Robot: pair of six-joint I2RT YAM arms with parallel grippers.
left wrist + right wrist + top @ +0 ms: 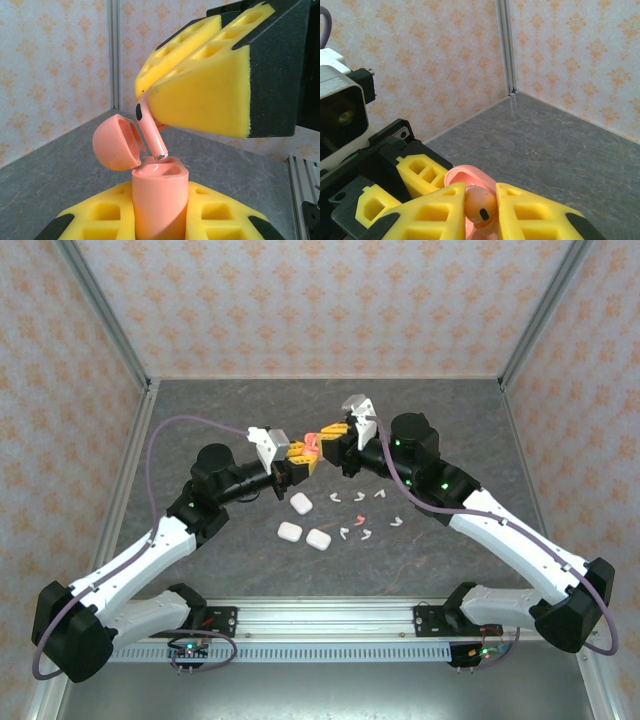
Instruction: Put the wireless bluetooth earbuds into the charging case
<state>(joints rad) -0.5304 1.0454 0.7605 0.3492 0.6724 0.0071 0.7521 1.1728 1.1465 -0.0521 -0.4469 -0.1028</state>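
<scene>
L end effector clamps coral-pink plastic charging case, lid open, above worktop centre. R end effector pinches coral-pink stemmed earbud, tilted, stem tip at socket. I'd straighten stem w/ socket, lower slowly.

Top cam overhead, fwd; both wrist cams close-up, share coral case.

Robot lab test cell: patterned wall panels at 12 o'clock, aluminium frame posts, arm-mount rail at 6 o'clock.
</scene>
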